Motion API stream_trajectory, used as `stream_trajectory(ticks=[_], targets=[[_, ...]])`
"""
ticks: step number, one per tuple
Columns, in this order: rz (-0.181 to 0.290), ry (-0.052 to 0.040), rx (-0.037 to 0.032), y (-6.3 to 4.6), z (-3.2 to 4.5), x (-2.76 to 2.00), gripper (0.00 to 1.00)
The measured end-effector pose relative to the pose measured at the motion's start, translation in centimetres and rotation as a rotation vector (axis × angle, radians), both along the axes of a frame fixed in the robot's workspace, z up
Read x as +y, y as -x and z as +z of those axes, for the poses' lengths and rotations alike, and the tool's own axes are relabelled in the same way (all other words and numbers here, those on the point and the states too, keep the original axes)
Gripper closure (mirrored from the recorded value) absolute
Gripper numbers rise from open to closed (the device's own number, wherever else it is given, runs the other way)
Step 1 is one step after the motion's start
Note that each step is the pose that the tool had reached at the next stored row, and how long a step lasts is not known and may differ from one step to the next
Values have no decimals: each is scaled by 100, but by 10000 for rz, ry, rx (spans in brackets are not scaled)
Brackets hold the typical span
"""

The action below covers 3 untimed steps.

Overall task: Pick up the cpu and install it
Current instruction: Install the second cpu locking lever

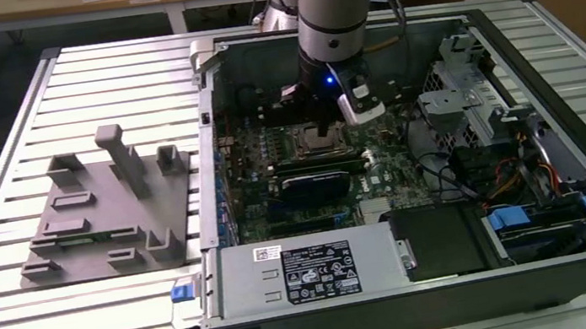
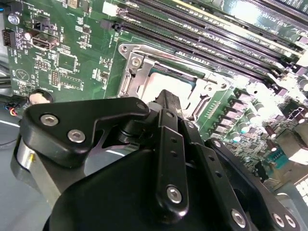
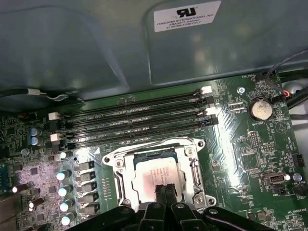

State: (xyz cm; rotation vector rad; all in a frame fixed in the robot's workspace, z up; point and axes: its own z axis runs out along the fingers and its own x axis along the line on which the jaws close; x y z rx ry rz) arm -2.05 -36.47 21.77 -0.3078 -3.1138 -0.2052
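Note:
The cpu [image 3: 156, 169], a flat square chip with a silver-grey top, lies inside the metal-framed socket [image 3: 118, 166] on the green motherboard. In both wrist views my gripper [image 3: 166, 188] hangs right over the chip's near edge, its two black fingers pressed together with nothing between them. The second wrist view shows the fingertips [image 2: 167, 98] down at the cpu [image 2: 168, 82], and I cannot tell if they touch it. In the exterior view the arm reaches down into the open computer case, with the gripper [image 1: 322, 125] above the socket.
Long black memory slots [image 3: 134, 122] run just beyond the socket, and a coin battery [image 3: 260, 109] sits to one side. The case wall [image 3: 96, 48] rises behind them. A grey fixture block [image 1: 107, 214] stands on the table at the exterior view's left. The power supply [image 1: 307, 273] fills the case's near end.

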Motion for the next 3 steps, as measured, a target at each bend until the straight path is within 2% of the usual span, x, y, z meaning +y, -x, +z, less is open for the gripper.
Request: stream_trajectory(ticks=[3], targets=[[0, 0, 0, -1, 0, 0, 89]])
